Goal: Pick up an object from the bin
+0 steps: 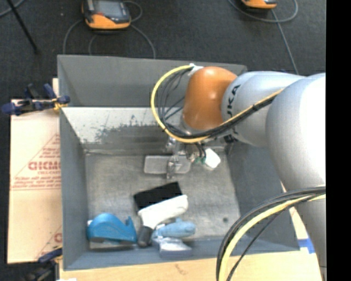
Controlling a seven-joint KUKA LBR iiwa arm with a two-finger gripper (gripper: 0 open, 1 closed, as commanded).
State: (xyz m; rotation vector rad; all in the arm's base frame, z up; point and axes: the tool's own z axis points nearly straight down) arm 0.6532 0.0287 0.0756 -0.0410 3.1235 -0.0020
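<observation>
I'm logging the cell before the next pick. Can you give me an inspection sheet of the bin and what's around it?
Surface: grey bin floor, scuffed.
Job's things: black flat block, white oblong thing, blue rounded thing and pale blue thing, heaped at the front left.
Clutter: small dark round piece in the heap; flat grey piece beside the hand, nature unclear.
Hand: hand low over the floor near the back wall, apart from the heap.
Cables: yellow and black cables loop round the orange wrist cover.
Surroundings: orange-and-black device on the dark floor beyond the bin.
</observation>
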